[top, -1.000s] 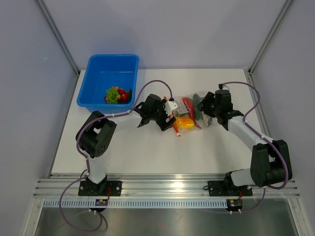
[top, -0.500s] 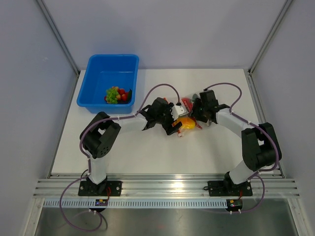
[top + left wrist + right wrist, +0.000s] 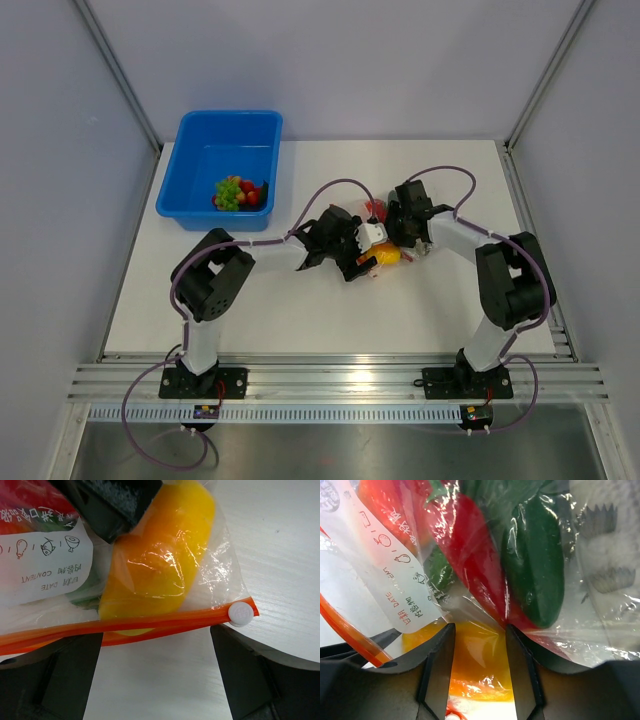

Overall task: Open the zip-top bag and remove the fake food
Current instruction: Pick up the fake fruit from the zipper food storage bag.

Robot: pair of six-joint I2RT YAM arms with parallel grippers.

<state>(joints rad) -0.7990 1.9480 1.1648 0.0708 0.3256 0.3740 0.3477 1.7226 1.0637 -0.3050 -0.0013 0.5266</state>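
Surface: white table, grey walls.
Blue tub: 10 o'clock, green grapes inside.
Left gripper: fingers wide, straddling the orange zip strip.
Zip-top bag: just right of centre, holding fake food.
Right gripper: bag's 1 o'clock, fingers half apart on plastic; grip unclear.

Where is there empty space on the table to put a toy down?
The widest bare patch of table is the near strip, between the table's front edge and the zip-top bag. There's also room along the far edge, right of the blue tub. The middle is crowded: the left hand and right hand flank the bag.
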